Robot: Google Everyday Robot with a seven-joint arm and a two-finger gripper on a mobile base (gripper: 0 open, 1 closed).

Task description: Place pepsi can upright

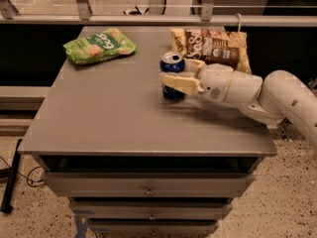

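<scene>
The dark blue pepsi can [172, 66] stands upright on the grey table [114, 118], right of the middle, its silver top facing up. My gripper [174, 77] reaches in from the right on a white arm. Its cream fingers [177, 82] are open around the can's body, one in front and one behind. The can's base rests on the tabletop.
A green snack bag [99, 45] lies at the table's back left. A brown snack bag [214, 46] lies at the back right, just behind my arm. A metal rail [148, 19] runs behind the table. Drawers [148, 190] sit below the front edge.
</scene>
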